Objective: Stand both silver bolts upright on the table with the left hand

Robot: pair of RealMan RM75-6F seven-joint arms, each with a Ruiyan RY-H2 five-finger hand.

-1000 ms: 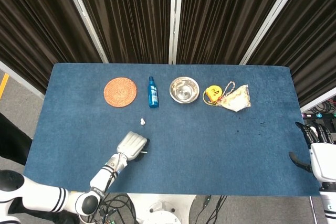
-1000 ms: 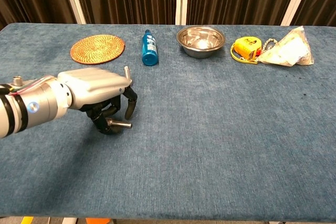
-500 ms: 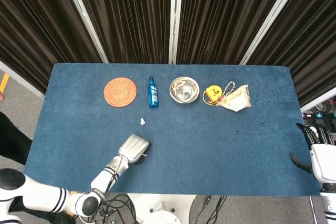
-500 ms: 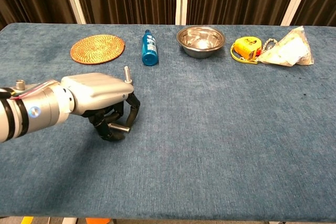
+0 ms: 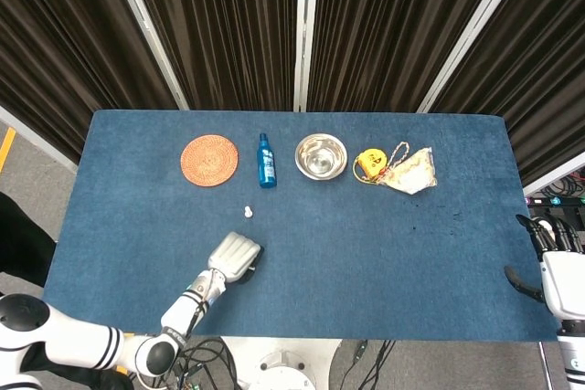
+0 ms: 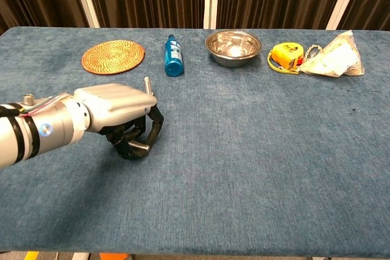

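Observation:
One silver bolt stands upright on the blue table, just beyond my left hand. The chest view shows this bolt poking up behind the hand's back. The second silver bolt lies on its side low over the cloth. My left hand has its dark fingers curled around it and grips it. In the head view the hand hides most of this bolt. My right hand hangs off the table's right edge, fingers apart, holding nothing.
Along the far side lie a woven coaster, a blue bottle on its side, a steel bowl, a yellow tape measure and a white bag. The table's front edge runs well clear of my left hand.
My left hand's fingers have closed further around the lying bolt, so less of its shaft shows. The hand shifted slightly right. The right hand stayed still.

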